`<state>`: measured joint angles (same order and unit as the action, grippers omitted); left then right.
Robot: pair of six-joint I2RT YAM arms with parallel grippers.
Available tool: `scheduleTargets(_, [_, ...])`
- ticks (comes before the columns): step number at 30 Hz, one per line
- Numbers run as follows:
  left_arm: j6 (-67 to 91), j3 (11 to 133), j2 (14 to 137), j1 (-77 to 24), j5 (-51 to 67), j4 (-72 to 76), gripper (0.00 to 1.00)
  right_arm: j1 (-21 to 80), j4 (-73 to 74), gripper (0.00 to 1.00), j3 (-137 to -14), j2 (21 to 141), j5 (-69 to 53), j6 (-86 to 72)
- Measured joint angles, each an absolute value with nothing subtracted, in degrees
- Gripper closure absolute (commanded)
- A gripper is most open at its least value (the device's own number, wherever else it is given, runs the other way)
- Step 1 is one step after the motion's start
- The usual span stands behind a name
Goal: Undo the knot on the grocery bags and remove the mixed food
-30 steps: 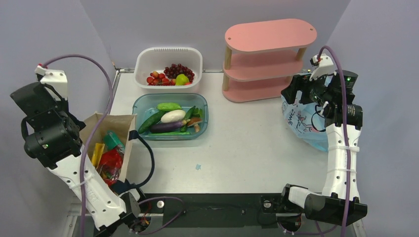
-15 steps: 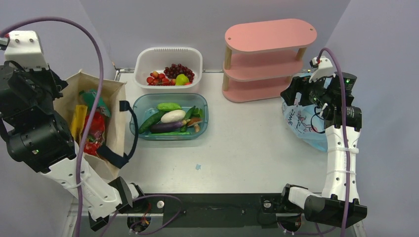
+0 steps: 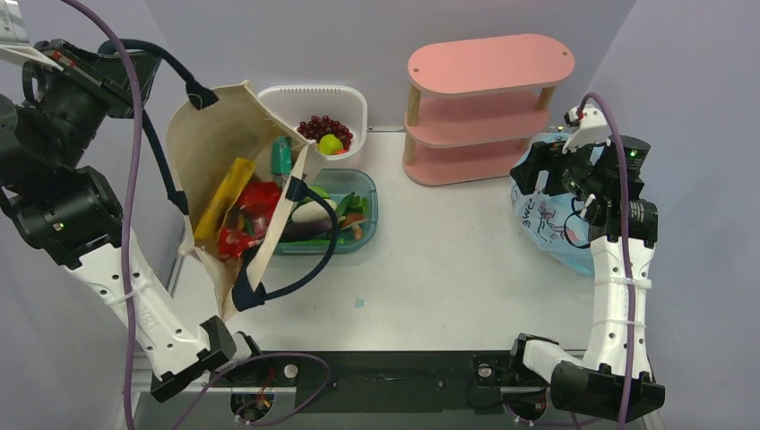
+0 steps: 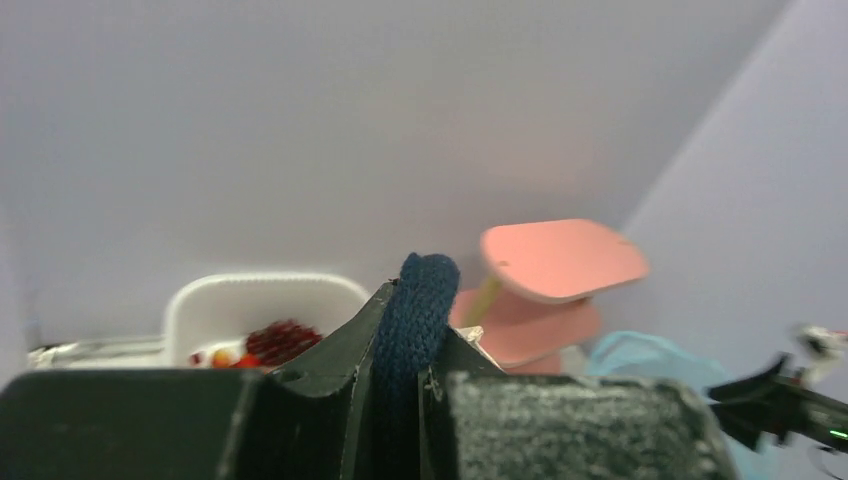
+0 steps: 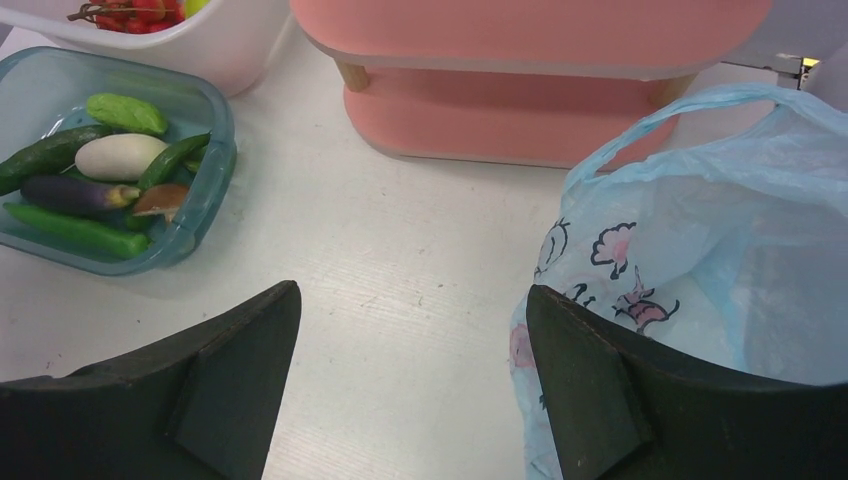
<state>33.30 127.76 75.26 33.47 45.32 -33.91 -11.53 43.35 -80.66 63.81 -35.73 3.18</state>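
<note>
1. Canvas tote [image 3: 224, 148]: soft, floppy; hangs tilted far left above teal tub [image 3: 367, 202], snack packets [image 3: 246, 219] inside; take by navy handle [image 4: 420, 290].
2. Left gripper [image 4: 410, 330]: clamped on that handle.
3. Blue plastic bag [image 5: 720, 230]: thin, slippery, tearable; right, beside pink shelf [image 3: 488, 63].
4. Right gripper [image 5: 412, 300]: fingers apart, empty, beside bag.
5. Table [image 3: 448, 269]: smooth white; walls [image 3: 376, 36] close.

Teal tub [image 3: 366, 208] half hidden behind the canvas tote [image 3: 213, 148].

Left arm [image 3: 112, 273] held high, left fingers [image 4: 312, 405] pinched shut; right arm [image 3: 614, 269] upright, right fingers [image 5: 225, 385] spread wide.
</note>
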Motion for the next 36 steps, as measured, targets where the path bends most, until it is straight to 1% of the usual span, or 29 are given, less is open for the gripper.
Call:
scheduleTargets(4, [47.3,127.4,75.8,30.5,51.7,-19.9,1.00,-11.5,43.3,0.21,-80.7,62.7,-35.6,3.1])
scheduleTargets(8, [48.7,124.1,73.9,18.4,53.9,-16.8,1.00,-11.5,43.3,0.21,-80.7,62.7,-35.6,2.5])
scheduleTargets(13, [44.2,114.9,70.9,4.7,55.3,-19.8,1.00,-11.5,43.3,0.21,-80.7,62.7,-35.6,1.7])
scheduleTargets(20, [33.7,113.7,75.0,-16.3,54.0,-32.4,1.00,-11.5,43.4,0.21,-80.7,62.7,-35.5,1.1])
scheduleTargets(24, [29.1,112.8,76.0,-24.1,51.2,-37.2,1.00,-11.5,44.2,0.21,-80.8,62.7,-35.1,1.5])
scheduleTargets(30, [26.3,104.2,76.1,-31.3,41.5,-37.1,1.00,-11.5,46.1,0.21,-80.8,62.6,-34.3,3.2])
scheduleTargets(32, [25.1,104.0,77.6,-34.2,38.0,-37.0,1.00,-11.5,46.7,0.21,-80.8,62.6,-34.3,3.7])
scheduleTargets(36, [20.8,104.0,80.3,-43.1,32.4,-36.2,1.00,-11.5,47.5,0.21,-80.8,62.6,-35.1,4.5])
